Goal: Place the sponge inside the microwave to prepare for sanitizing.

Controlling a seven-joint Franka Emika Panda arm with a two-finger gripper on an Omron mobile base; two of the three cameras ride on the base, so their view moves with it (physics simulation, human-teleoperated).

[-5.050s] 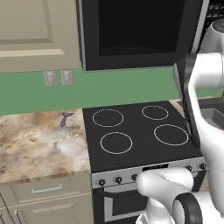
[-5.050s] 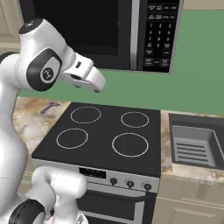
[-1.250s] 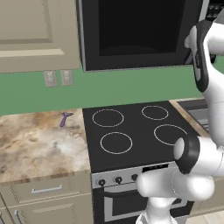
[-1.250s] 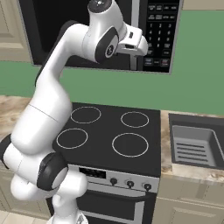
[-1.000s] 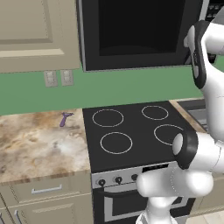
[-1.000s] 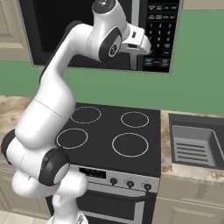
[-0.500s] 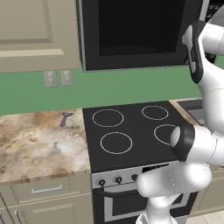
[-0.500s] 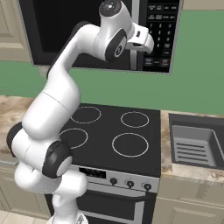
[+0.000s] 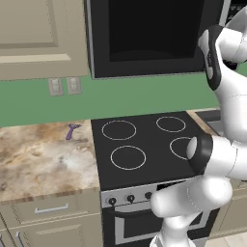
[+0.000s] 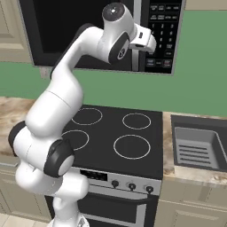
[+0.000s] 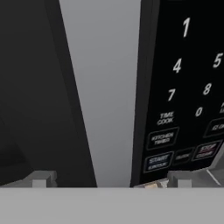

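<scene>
The microwave (image 10: 84, 31) hangs above the stove, a black box with a dark door front, and as far as I can see the door is shut. Its keypad (image 10: 163, 31) fills the right strip. My gripper (image 10: 148, 42) is raised in front of the seam between door and keypad, and it is open with nothing in it. In the hand view the gripper (image 11: 109, 181) faces the silver trim (image 11: 109, 87), with the black door front (image 11: 65, 87) on the left and the keypad (image 11: 183, 96) on the right. The sponge is out of view.
Below is a black stove (image 9: 144, 144) with four burner rings. A small purple object (image 9: 72, 130) lies on the marble counter (image 9: 38, 159) to the left, under wall outlets (image 9: 62, 86). A sink (image 10: 195, 144) sits to the right of the stove.
The arm has swung slightly to the right and up, bringing the hand closer to the door's edge by the keypad. The gripper stays open.
</scene>
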